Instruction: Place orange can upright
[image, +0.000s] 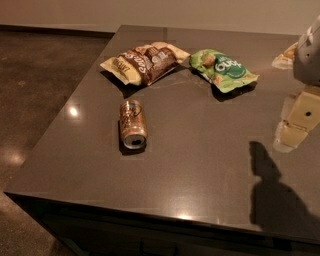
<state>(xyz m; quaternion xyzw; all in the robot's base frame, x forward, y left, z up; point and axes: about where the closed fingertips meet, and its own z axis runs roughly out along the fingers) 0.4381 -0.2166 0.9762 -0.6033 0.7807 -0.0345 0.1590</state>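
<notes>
The can (132, 125) lay on its side on the dark table (200, 165), in the left half, about midway between the far and near edges and closer to the middle than to the left edge. Its long axis ran almost straight from the far edge toward the near edge, at an angle to the slanting left edge. One silver end faced the near edge, with a dark opening showing in it, and the other end pointed toward the bags at the far side. The orange-brown label faced up, and a narrow shadow lay along the can's left flank. Beyond it, toward the far edge, a brown bag (145, 62) lay flat, and a green bag (222, 70) lay to the right of that, the two nearly touching at their corners. The gripper (292, 127) hung over the right edge of the table, well apart from the can and not touching it; the claw was fully open. Its shadow (275, 190) fell near the right end of the near edge.
</notes>
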